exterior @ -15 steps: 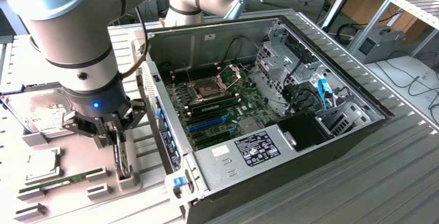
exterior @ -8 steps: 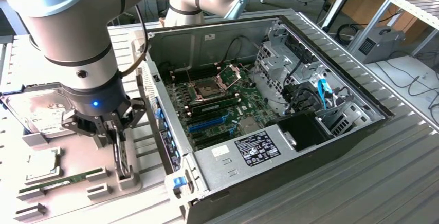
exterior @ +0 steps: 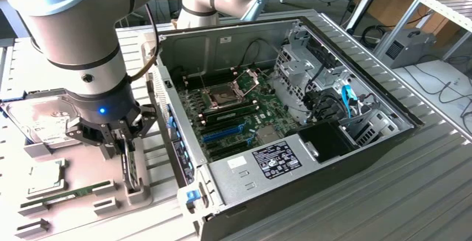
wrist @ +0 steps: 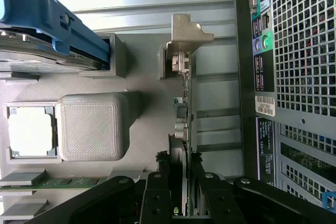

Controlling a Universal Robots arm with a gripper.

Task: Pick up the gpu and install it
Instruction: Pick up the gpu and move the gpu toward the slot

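Tool (exterior: 130,159) is down at the grey printed fixture (exterior: 81,169), and it's pinching the gpu (exterior: 132,177). In the wrist view its black pads (wrist: 176,174) sit tight against both faces of the card. The gpu stands on its edge, upright, its lower edge seated in a slotted grey holder (exterior: 137,197), just beside the open computer case (exterior: 368,86) on the ribbed metal worktop (exterior: 383,197).

Edge-on from the wrist, the gpu (wrist: 185,103) is a thin, dark sliver studded with small components, and a bright folded silver bracket (wrist: 187,32) caps the far end. The fixture (wrist: 142,145) around it is matte, finely layered plastic.

What could go wrong? The grip looks to sit towards the end away from the bracket, so the free length could swing or twist in the pads. Those faces are narrow and probably slick. Pulled at an angle, the card could bind in the holder's slot or drag the fixture with it. The bracket's hooked lip could also catch on the case's sheet-metal rim or perforated rear grille (wrist: 304,51). The blue slot (exterior: 221,134) on the green motherboard (exterior: 244,108) lies deep in the case and looks unforgiving of a tilted card.
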